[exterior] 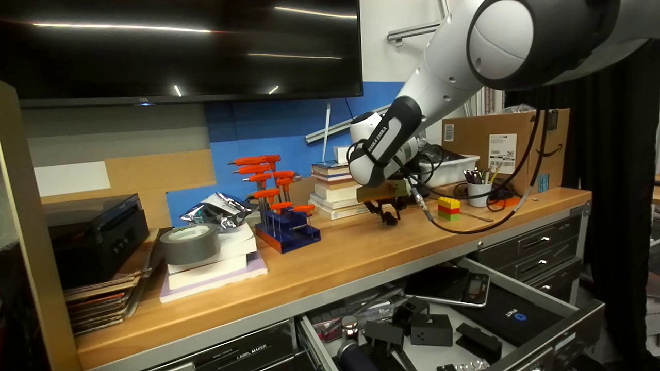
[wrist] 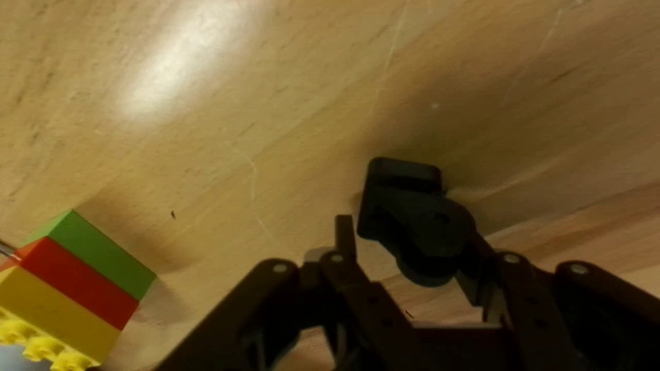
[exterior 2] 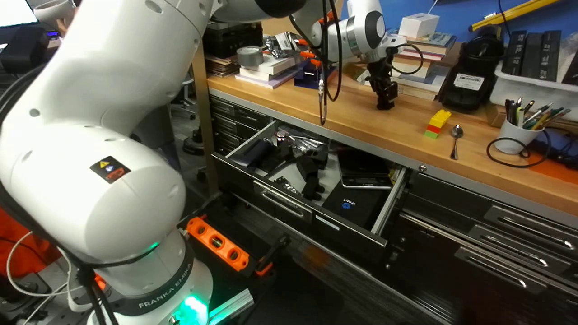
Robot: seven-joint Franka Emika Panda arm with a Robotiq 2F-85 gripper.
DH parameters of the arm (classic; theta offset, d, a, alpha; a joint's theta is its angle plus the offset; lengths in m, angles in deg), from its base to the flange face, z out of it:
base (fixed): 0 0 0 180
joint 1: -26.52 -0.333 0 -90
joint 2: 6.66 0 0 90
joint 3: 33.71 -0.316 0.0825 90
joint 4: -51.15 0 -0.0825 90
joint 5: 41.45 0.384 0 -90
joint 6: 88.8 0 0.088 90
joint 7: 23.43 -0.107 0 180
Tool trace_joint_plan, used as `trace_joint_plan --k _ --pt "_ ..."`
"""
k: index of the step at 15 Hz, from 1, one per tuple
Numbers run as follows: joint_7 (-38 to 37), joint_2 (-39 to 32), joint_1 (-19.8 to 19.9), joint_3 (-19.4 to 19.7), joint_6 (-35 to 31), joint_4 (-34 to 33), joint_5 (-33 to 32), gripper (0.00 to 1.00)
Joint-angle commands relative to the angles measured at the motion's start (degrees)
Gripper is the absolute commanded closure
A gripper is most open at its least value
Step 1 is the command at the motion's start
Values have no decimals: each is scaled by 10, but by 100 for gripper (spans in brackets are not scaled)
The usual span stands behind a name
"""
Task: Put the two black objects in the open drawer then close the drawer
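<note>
Claw (wrist: 417,242) astride a small black part (wrist: 412,214) on the worktop (exterior: 345,242), drawer (exterior 2: 350,234) open

The claw points down, and the wrist view shows its fingers partway apart, one on each side of the small black part; I cannot tell whether they grip it or only stand around it. They are low at the worktop, near a stack of books (exterior: 332,193) on its far side. In both exterior views the toy bricks (exterior 2: 437,124), yellow over red over green, stand to their right, with a spoon (exterior 2: 456,135) just right of the bricks. The drawer, below the worktop's near edge, is pulled out; several black parts (exterior: 432,332), a scale (exterior: 446,285) and a flat black box (exterior: 505,308) lie inside.
</note>
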Motion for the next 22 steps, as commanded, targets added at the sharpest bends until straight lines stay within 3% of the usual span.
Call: trace_joint_plan --k 1,7,16,22 --pt "-1 -16 -2 7 20 -32 10 79" --pt "75 42 21 -19 26 47 31 76" --pt "216 218 36 -44 -16 309 57 76" --pt "266 341 45 -58 -39 492 69 77"
